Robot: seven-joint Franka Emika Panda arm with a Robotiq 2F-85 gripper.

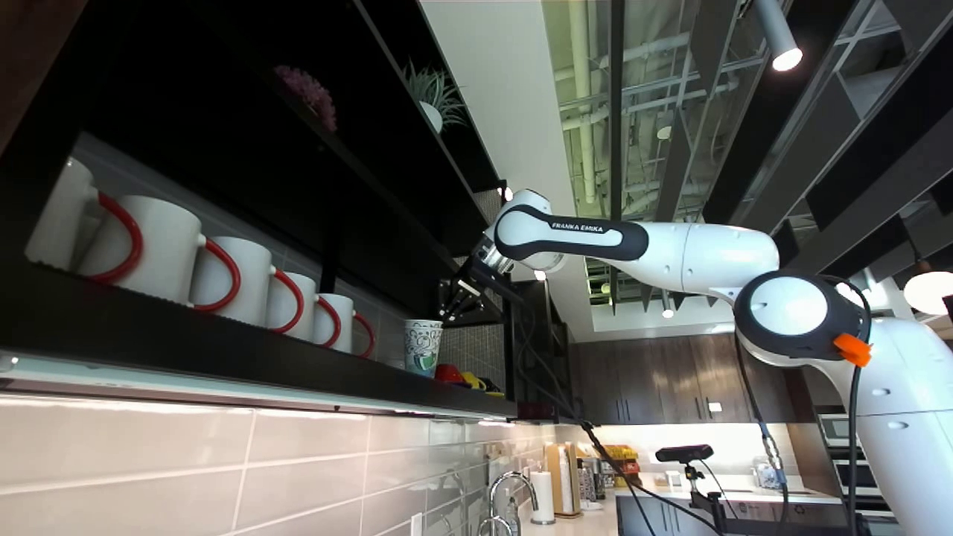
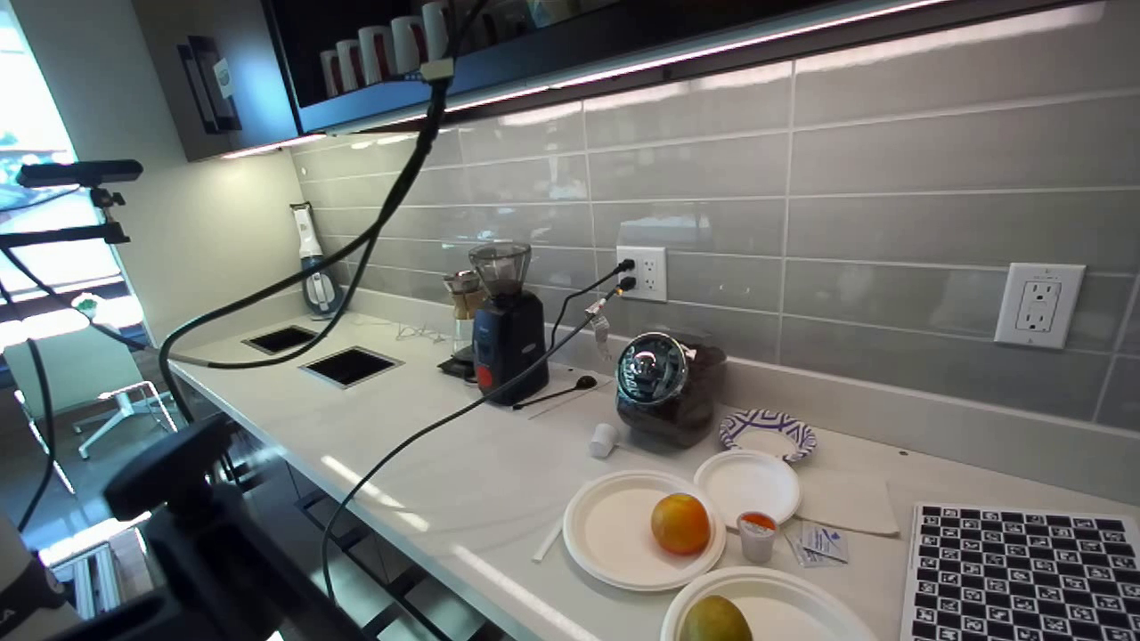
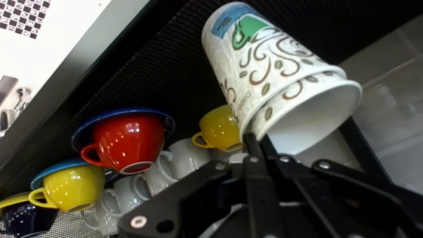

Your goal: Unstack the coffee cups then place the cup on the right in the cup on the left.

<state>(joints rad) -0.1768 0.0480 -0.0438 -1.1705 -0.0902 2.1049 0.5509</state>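
Two paper coffee cups with brown swirls and a green cup picture are nested on the black shelf. The outer cup (image 3: 257, 56) shows most of its side in the wrist view; the inner cup (image 3: 314, 115) sits in it with its rim raised slightly above the outer rim. The stack also stands upright in an exterior view (image 1: 422, 346). My gripper (image 3: 257, 138) is at the near rim, its fingers close together on the inner cup's wall. One finger is between the two rims, the other inside the inner cup. The gripper also shows beside the rim in an exterior view (image 1: 449, 307).
White mugs with red handles (image 1: 160, 246) line the same shelf. A red cup (image 3: 129, 142), a yellow cup (image 3: 219, 129), another yellow cup (image 3: 74, 186) and several white mugs (image 3: 188, 157) stand near the stack. An upper shelf (image 1: 372, 201) hangs close above.
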